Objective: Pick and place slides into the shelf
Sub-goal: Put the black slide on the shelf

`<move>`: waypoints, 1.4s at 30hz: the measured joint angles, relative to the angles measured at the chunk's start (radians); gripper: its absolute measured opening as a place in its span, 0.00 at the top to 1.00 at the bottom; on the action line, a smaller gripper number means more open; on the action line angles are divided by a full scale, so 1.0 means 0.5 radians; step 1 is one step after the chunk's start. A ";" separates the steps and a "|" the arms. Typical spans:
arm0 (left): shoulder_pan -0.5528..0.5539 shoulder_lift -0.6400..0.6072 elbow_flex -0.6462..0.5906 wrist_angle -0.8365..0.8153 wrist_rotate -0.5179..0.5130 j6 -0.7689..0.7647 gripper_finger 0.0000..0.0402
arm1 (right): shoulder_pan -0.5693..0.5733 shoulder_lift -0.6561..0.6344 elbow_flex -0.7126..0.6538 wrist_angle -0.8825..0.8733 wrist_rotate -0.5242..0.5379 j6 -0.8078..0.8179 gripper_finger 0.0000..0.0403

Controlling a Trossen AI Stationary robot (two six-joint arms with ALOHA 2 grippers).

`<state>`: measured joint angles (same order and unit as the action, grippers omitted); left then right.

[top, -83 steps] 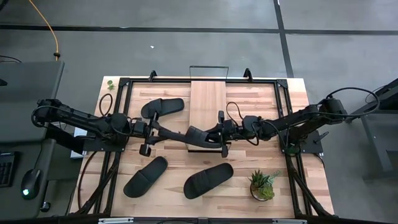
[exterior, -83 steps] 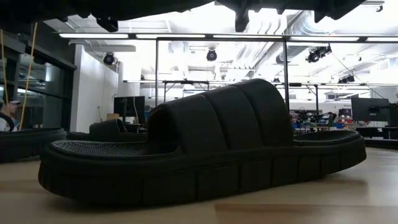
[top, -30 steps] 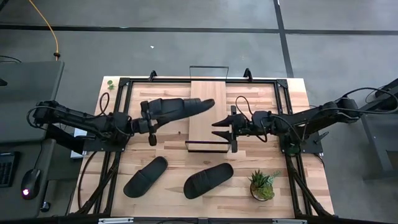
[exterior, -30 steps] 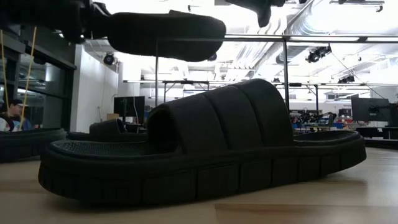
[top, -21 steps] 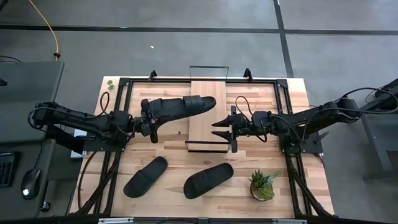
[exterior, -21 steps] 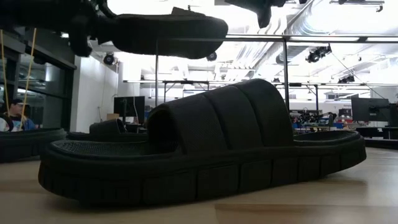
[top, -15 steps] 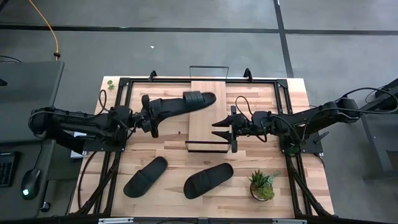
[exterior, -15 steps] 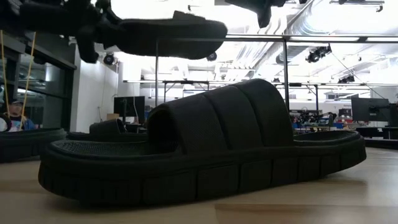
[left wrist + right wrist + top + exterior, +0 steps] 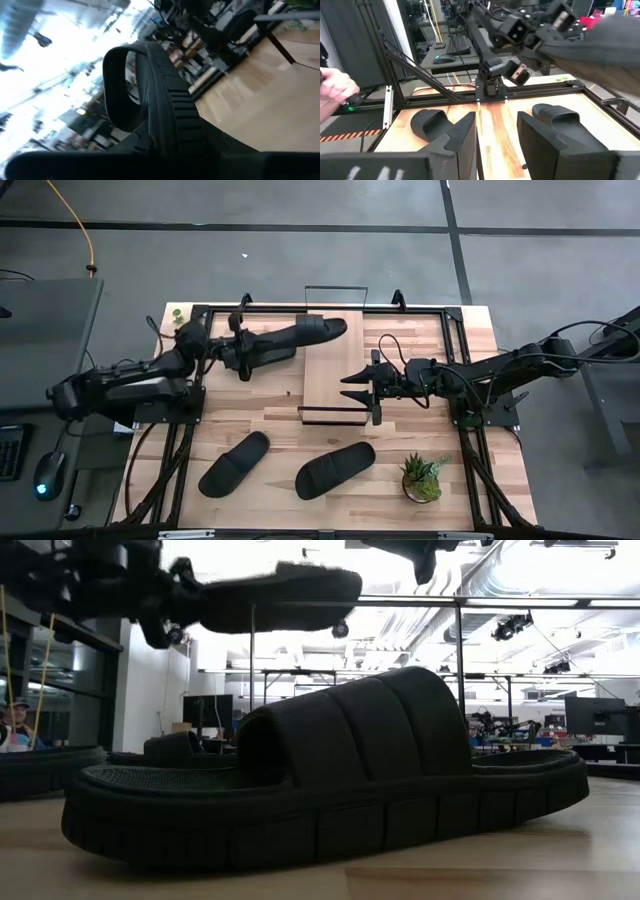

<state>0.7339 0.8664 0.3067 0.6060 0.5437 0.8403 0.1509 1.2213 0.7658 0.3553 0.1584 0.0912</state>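
While the left claw [image 9: 243, 350] grips a raised slide [image 9: 300, 335] over the shelf [image 9: 333, 360], the right claw [image 9: 362, 391] waits open beside it.

1. The light-wood tabletop [image 9: 400, 480] is evenly lit from overhead; shadows are kept soft.
2. Glare is thrown by bright ceiling light strips [image 9: 560, 602].
3. The carried black ribbed slip-on sandal [image 9: 280, 595] is smeared by motion blur.
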 joint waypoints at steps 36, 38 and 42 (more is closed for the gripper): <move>0.117 1.319 0.897 -0.010 0.342 0.107 0.85 | -0.001 0.001 -0.001 -0.444 1.143 -0.662 0.66; 0.116 1.319 0.897 -0.022 0.344 0.106 0.87 | -0.014 0.001 -0.001 -0.452 1.207 -0.711 0.65; 0.116 1.319 0.897 -0.023 0.400 0.095 0.84 | -0.032 0.001 -0.001 -0.526 1.325 -0.825 0.58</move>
<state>0.7918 1.5261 0.7551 0.5945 0.7435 0.8880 0.1350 1.2217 0.7654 0.0925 0.8209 -0.3212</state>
